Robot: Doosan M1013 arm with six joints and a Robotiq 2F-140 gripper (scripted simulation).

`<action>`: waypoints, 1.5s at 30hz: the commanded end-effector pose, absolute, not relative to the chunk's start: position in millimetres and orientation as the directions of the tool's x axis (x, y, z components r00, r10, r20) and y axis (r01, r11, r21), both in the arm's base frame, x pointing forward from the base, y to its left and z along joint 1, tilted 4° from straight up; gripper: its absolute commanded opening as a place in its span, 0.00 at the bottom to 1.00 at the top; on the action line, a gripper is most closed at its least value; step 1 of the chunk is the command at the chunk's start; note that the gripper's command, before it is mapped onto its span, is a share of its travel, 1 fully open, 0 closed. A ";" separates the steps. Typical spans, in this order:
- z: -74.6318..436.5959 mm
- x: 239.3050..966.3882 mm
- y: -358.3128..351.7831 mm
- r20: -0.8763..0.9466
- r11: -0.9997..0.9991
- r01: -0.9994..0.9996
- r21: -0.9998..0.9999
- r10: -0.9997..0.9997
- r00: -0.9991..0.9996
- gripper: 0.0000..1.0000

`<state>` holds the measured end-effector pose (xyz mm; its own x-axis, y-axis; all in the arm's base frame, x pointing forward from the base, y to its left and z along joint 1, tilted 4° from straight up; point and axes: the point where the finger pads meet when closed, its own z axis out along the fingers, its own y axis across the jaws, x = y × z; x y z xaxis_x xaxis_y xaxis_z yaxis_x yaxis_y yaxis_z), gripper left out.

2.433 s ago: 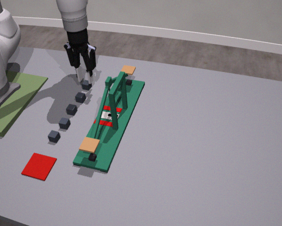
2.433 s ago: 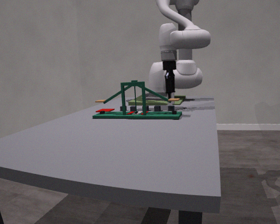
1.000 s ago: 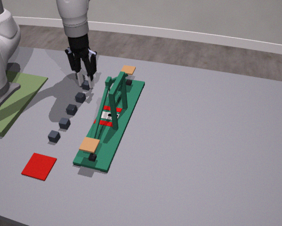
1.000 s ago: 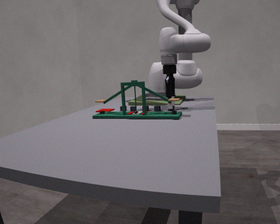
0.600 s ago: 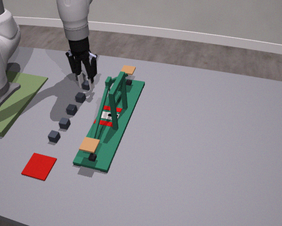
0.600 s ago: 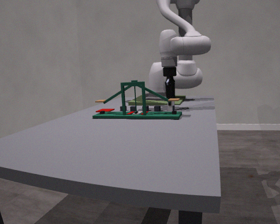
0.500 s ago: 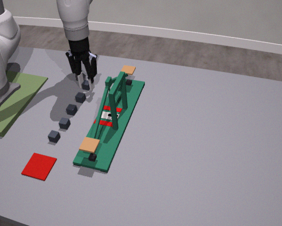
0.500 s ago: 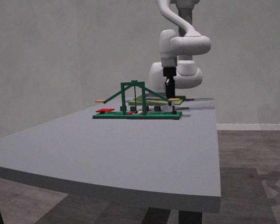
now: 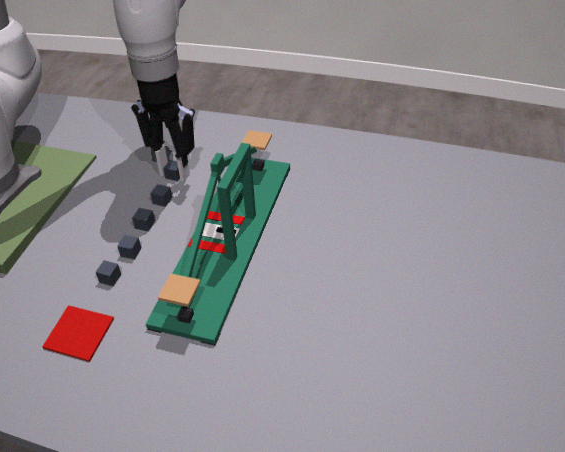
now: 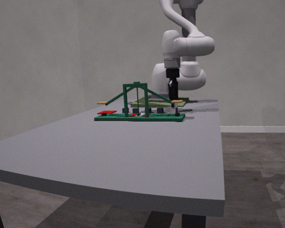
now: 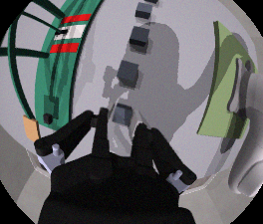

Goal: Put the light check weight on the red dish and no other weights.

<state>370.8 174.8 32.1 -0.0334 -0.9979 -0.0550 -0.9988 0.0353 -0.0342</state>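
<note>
The gripper (image 9: 172, 167) (image 10: 174, 110) (image 11: 122, 112) stood part-open, its fingers straddling the end weight (image 9: 172, 171) (image 11: 122, 114) without visibly clamping it, likely set narrow to spare the neighbouring weight (image 9: 161, 195) (image 11: 128, 74). All five lookalikes sat in a row beside the balance (image 9: 248, 240) (image 10: 116, 119) (image 11: 64, 85); which was fake could not be told. Both pans bore nothing, so the pointer (image 9: 220, 230) (image 10: 137, 101) (image 11: 62, 32) hung over white, while the red dish (image 9: 78, 332) (image 10: 107, 112) lay flat past the row's far end, awaiting the light one.

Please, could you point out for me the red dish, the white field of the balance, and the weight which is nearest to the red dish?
Red dish (image 9: 78, 333) (image 10: 107, 112): top and exterior views, its flat face.
White field (image 9: 211, 230) (image 11: 73, 32): top and wrist views, its bare surface.
Nearest weight (image 9: 108, 273): top view, its visible middle.
</note>
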 end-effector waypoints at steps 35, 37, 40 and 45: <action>32.1 370.8 174.8 -0.055 0.035 -0.999 -0.034 -0.998 -0.033 0.24; 32.1 370.8 174.8 -0.055 0.035 -0.999 -0.034 -0.998 -0.033 0.24; 32.1 370.8 174.8 -0.055 0.035 -0.999 -0.034 -0.998 -0.033 0.24; 32.1 370.8 174.8 -0.055 0.035 -0.999 -0.034 -0.998 -0.033 0.24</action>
